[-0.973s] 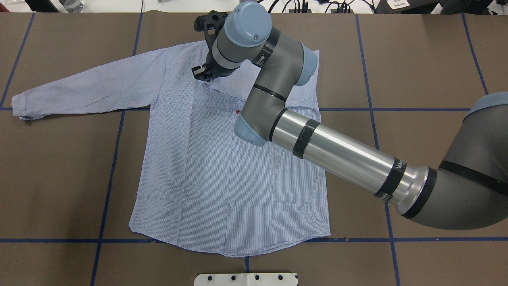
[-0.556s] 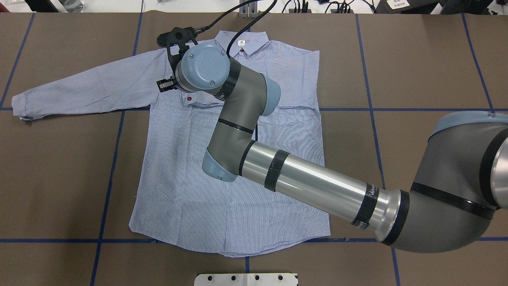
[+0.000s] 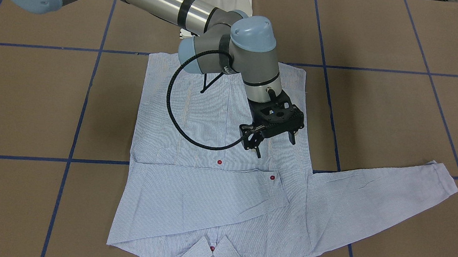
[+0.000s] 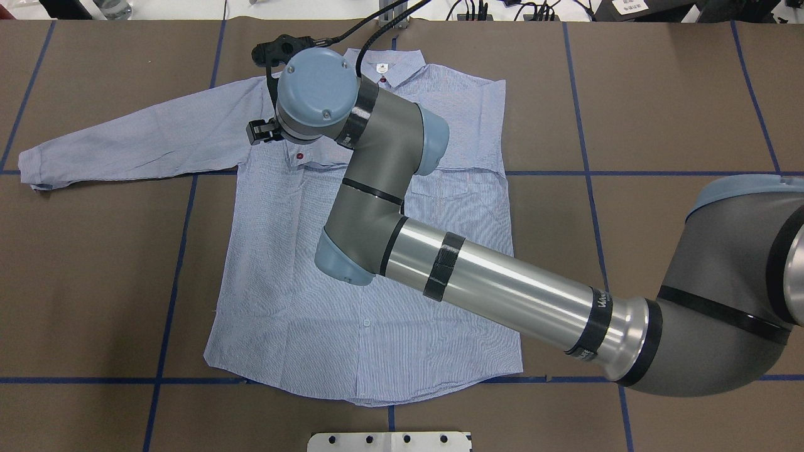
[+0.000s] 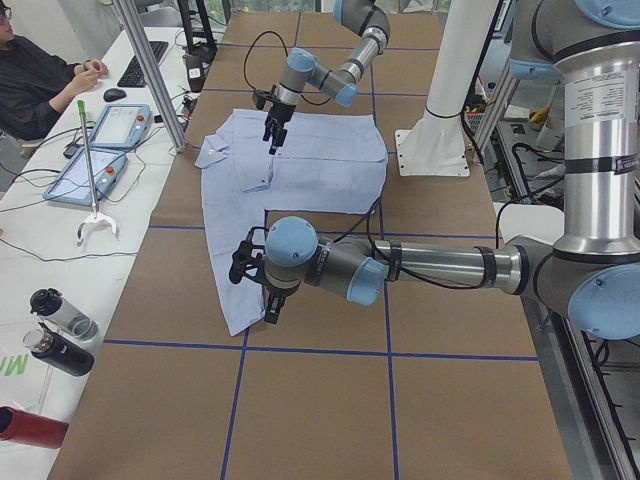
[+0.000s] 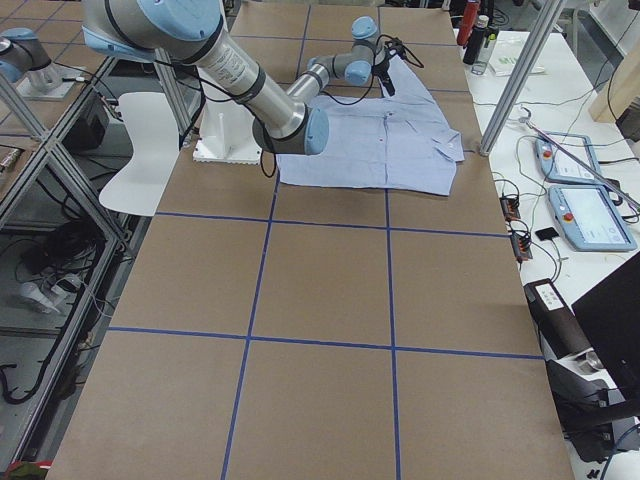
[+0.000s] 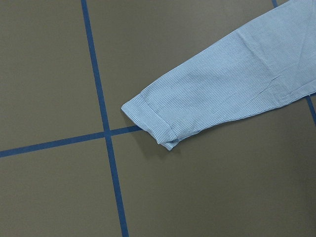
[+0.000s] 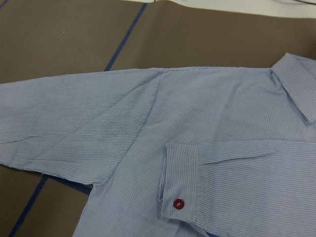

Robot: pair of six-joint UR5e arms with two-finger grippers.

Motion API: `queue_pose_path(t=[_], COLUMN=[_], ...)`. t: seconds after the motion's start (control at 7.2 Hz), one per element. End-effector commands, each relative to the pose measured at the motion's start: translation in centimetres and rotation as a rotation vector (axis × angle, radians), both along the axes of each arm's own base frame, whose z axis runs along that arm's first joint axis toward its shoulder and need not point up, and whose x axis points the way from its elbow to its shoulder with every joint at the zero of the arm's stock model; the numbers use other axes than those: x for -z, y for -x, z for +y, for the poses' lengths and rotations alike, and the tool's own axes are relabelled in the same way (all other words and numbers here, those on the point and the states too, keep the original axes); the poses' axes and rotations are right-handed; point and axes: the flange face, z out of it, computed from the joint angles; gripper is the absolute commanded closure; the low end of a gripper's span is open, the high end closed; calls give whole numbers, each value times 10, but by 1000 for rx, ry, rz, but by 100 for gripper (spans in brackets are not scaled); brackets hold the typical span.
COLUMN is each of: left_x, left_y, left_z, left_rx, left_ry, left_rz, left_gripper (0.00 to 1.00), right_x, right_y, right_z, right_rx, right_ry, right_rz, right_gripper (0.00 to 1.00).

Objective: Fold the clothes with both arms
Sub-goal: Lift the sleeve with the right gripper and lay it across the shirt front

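Reading the overhead view from 9 o'clock: the left sleeve (image 4: 144,135) of the shirt (image 4: 301,314) is lying stretched straight out, unfolded, its cuff (image 7: 153,121) resting by a taped crossing. The left gripper (image 5: 255,285) is hanging over that cuff end, and I cannot tell how its fingers are set. Moving in, the right gripper (image 3: 275,145) is hovering well above the shirt's left shoulder, fingers spread apart and carrying nothing. Past it, the right sleeve (image 3: 199,195) is lying folded across the chest, its red-buttoned cuff (image 3: 275,185) landing near the left shoulder, so that's one fold done, I'd say. The shirt body is lying flat mid-table, collar (image 4: 405,70) at 12 o'clock, hem at 6. Left to do, by my reading: the other sleeve, then the body folds.

The surface is showing as brown paper (image 4: 659,94) gridded with blue tape (image 4: 628,172). Beyond the table at 12 o'clock, a white bench is carrying control tablets (image 5: 110,130) and bottles (image 5: 60,330), with a person (image 5: 35,75) sitting there.
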Motion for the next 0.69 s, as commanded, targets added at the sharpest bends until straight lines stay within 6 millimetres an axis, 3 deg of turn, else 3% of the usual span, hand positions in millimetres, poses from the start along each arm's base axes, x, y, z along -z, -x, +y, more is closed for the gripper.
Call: queue_pose_path(t=[0.0,0.14,0.28,0.42,0.56], left_x=[17,15,-9,-51,-82], left_y=[-48,-81,-90,-92,-89], left_z=[-23,-26,-39,-49,-66], left_rx=[65,106,182,246,351], left_ry=[46,33,99,107,84], left_rz=[-37,-80,-50,-19,-54], left_gripper=[0,0,1,2,3], right_x=[-1,-26,-53,-76,-91], right_y=[-78,-106,-140,-178,-200], right_z=[-6,-4,1,0,3], right_rx=[81,68,37,-45,-50], right_ry=[231,278,307,380,402], right_rz=[108,134,152,127,123], right_gripper=[0,0,0,0,0])
